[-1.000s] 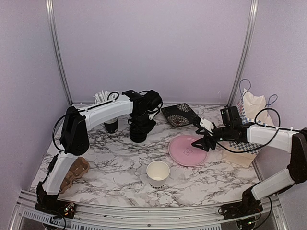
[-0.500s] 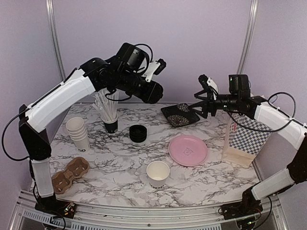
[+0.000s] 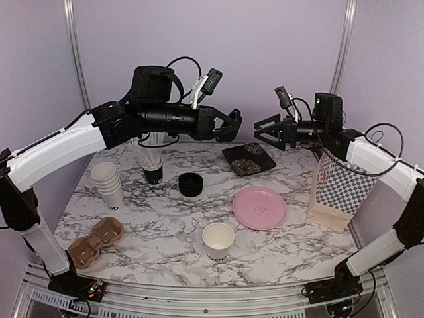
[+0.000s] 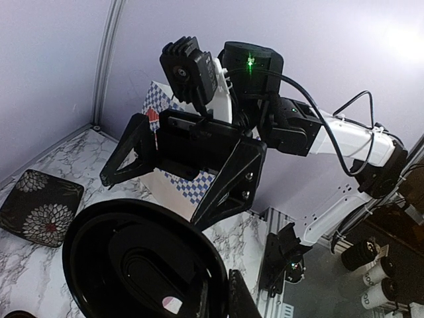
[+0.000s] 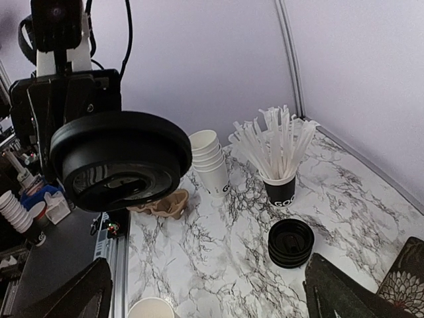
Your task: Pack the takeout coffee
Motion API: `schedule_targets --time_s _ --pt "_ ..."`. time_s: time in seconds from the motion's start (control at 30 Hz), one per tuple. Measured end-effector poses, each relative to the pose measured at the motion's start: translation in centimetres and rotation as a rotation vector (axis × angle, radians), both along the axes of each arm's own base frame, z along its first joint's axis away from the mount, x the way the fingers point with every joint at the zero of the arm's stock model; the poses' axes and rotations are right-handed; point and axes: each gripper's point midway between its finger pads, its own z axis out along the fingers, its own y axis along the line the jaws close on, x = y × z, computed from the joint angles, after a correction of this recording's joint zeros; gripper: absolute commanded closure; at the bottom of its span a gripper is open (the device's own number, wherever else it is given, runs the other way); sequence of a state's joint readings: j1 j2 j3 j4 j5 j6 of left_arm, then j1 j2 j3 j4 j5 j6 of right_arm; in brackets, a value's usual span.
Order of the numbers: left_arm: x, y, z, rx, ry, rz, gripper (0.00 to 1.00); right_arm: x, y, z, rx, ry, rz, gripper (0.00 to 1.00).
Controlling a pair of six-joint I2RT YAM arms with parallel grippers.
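Note:
My left gripper (image 3: 229,126) is raised high over the back of the table and shut on a black coffee lid (image 3: 233,127). That lid fills the lower left of the left wrist view (image 4: 132,258) and shows upper left in the right wrist view (image 5: 119,159). Facing it a short gap away, my right gripper (image 3: 264,130) stands wide open and holds nothing; it also appears in the left wrist view (image 4: 154,197). A white paper cup (image 3: 218,240) stands upright and uncovered near the front. The checkered paper bag (image 3: 334,192) stands at the right.
A stack of black lids (image 3: 191,184), a black cup of straws (image 3: 151,159) and a stack of white cups (image 3: 108,183) stand at the back left. A brown cup carrier (image 3: 96,242) lies front left. A pink plate (image 3: 260,207) and a dark floral plate (image 3: 249,158) lie right of centre.
Both arms rose from the table. The left lifted a lid off the stack and swung it right. The right gripper left the pink plate, opened wide and now faces the lid.

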State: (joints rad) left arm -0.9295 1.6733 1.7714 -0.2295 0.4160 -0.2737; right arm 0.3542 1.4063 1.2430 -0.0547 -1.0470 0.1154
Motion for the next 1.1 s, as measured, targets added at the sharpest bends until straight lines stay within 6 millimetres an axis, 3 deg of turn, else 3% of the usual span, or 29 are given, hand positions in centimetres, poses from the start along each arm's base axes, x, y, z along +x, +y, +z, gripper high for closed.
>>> schedule_targets --time_s 0.5,0.8,1.1 --pt "-0.4 -0.7 3.2 -0.236 0.080 -0.037 0.95 -3.1 1.8 3.1 0.008 -0.197 0.139 0.01" --pt "0.0 -0.7 4.0 -0.295 0.108 -0.019 0.96 -3.3 2.4 4.9 0.024 -0.241 0.129 0.01" --pt "0.0 -0.6 5.0 -0.344 0.123 -0.022 0.96 -3.2 3.4 5.4 0.032 -0.247 0.128 0.01"
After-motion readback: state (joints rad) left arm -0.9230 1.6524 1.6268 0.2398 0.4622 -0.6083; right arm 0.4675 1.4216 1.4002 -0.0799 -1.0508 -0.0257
